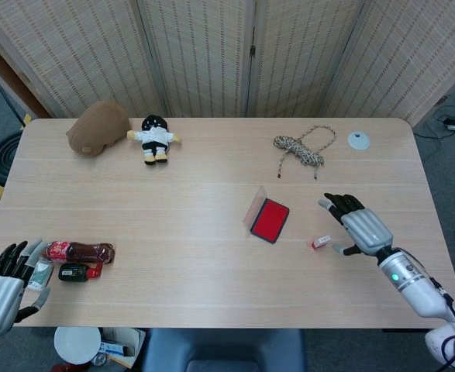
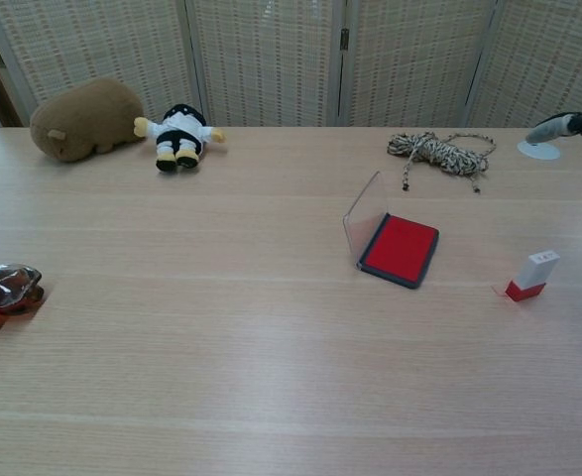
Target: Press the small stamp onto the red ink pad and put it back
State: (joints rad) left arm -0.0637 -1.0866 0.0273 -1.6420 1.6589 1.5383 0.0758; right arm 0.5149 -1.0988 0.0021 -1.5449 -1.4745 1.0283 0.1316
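Observation:
The small white stamp with a red base rests on the table by itself, right of the red ink pad, whose clear lid stands open. My right hand hovers just right of the stamp with fingers spread, holding nothing; in the chest view only its fingertips show at the right edge. My left hand hangs open off the table's front left corner, seen only in the head view.
A brown plush, a small doll, a coiled rope and a white disc lie along the far side. Bottles sit near the front left edge.

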